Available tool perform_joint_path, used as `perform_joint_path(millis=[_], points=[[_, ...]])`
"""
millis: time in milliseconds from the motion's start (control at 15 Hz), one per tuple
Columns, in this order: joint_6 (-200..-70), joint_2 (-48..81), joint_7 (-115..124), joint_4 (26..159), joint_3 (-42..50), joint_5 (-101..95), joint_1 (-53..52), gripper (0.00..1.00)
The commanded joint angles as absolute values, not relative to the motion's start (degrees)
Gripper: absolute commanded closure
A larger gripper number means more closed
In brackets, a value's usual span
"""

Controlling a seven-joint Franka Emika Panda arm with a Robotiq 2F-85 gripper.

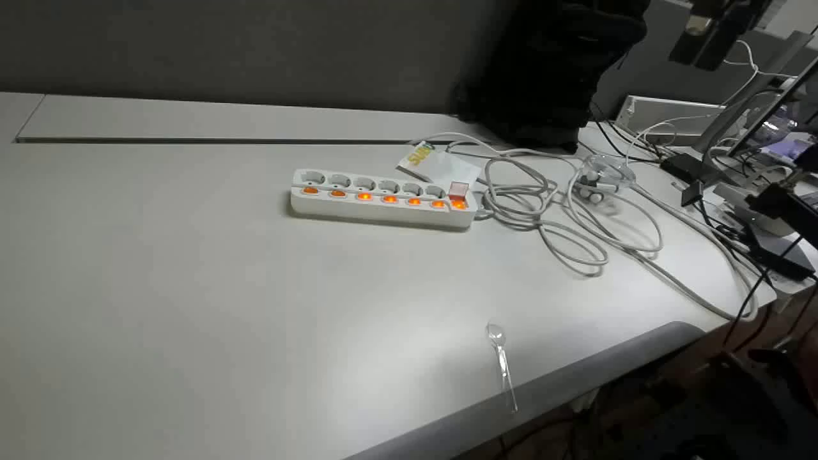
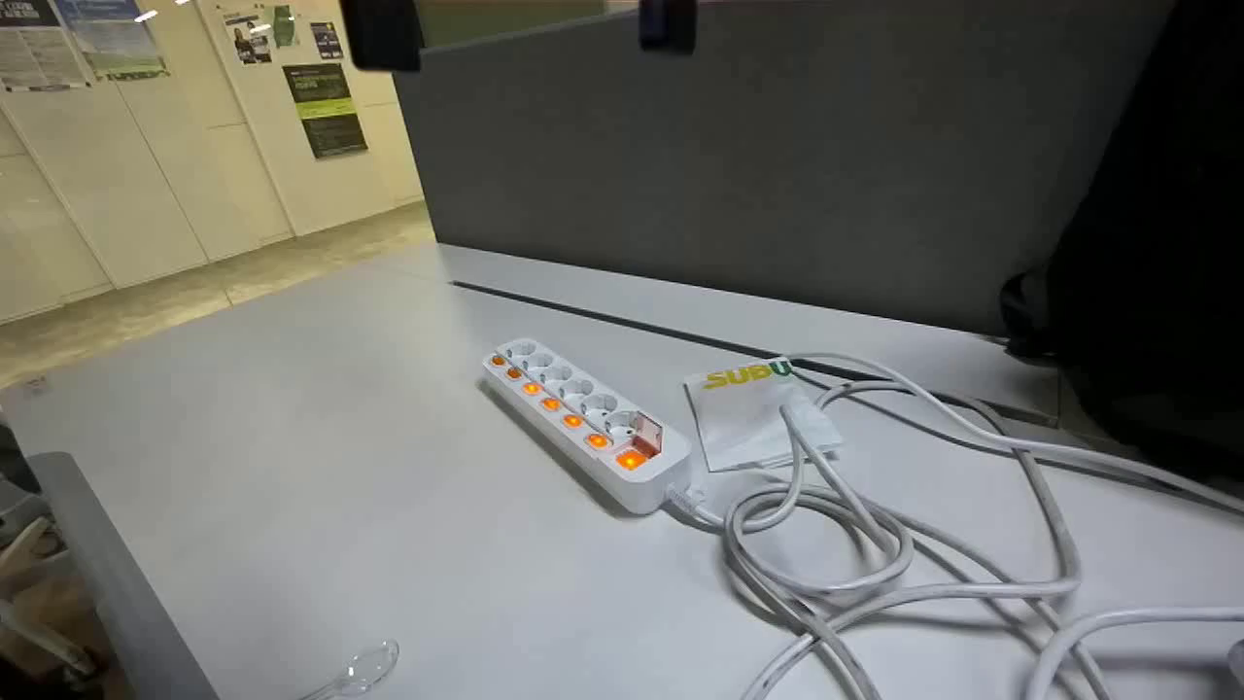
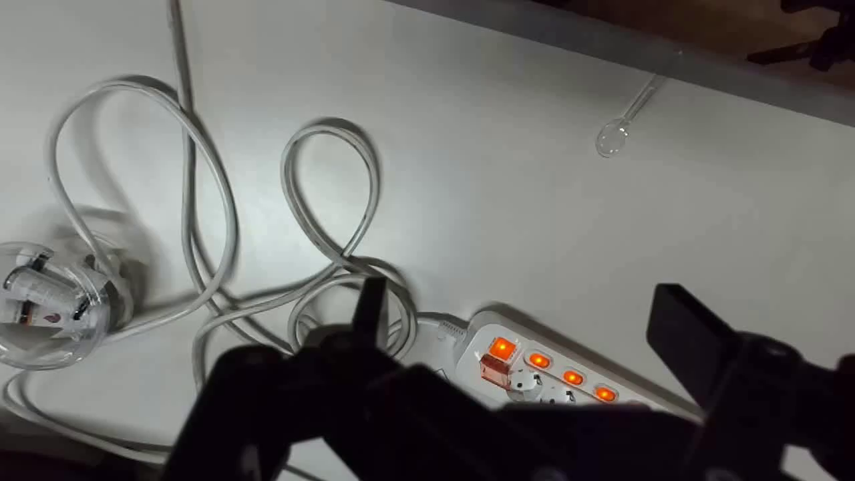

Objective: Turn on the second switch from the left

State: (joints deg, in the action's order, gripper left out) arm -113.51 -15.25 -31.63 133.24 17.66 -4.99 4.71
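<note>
A dark grey partition [image 1: 255, 57] stands behind the pale table [image 1: 192, 287], with a black bag [image 1: 549, 76] set in front of it. In an exterior view a long white power strip [image 1: 383, 214] lies on the tabletop, a row of orange switches along its near side; the second switch from the left [image 1: 337, 193] looks dull, like its neighbour at the end, while the others glow. Toward the front a clear spoon [image 1: 496, 335] lies with its handle across the table's grey edging. In an exterior view I see posters [image 2: 326, 112] on a pale wall, a white paper [image 2: 748, 413] with yellow letters near the strip, and looped cables [image 2: 972, 590]; at the top edge the gripper [image 2: 528, 52] shows two dark fingers well apart. In the wrist view those fingers stand wide, and between them appears the strip's cabled end with its reddish cover [image 3: 494, 371]; the rest of the strip is hidden by the gripper, so I cannot make out the second switch there. A clear container [image 3: 40, 354] of small objects sits by the cables.
</note>
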Motion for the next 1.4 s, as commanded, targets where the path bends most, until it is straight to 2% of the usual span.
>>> perform_joint_path(millis=[0, 733, 1333], points=[[-113.47, -15.14, -31.90, 133.18, 16.48, -4.64, 5.96, 0.00], [-113.59, -15.14, -31.90, 133.17, 16.48, -4.64, 5.96, 0.00], [-131.36, -2.17, -28.09, 132.67, 9.53, -1.88, 3.54, 0.00]])
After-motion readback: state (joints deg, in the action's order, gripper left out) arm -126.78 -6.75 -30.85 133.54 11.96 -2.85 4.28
